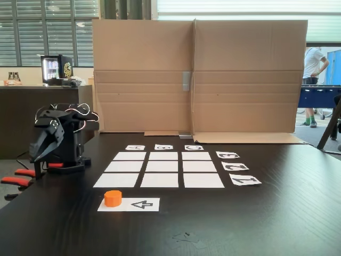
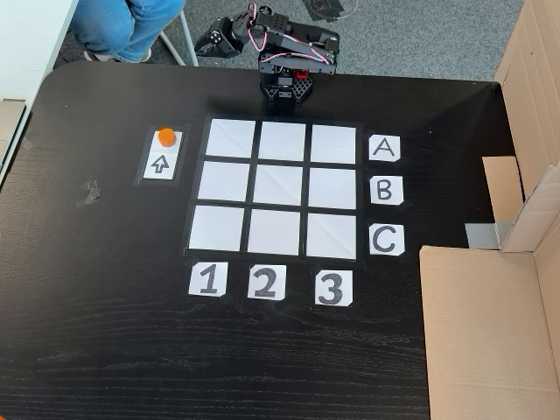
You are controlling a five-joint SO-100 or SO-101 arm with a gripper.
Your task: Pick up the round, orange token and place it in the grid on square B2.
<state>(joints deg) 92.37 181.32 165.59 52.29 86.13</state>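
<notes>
I see the token sitting on the white strip beside its arrow, a marked start spot just left of the grid in the overhead fixed view. Square B2 lies bare. My gripper rests folded at the counter's far edge; it is clenched.

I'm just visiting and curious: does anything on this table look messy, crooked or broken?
Mostly tidy. The orange token sits on its arrow strip, the white grid is bare. Only the number 1 and 2 cards sit slightly off their columns.
</notes>
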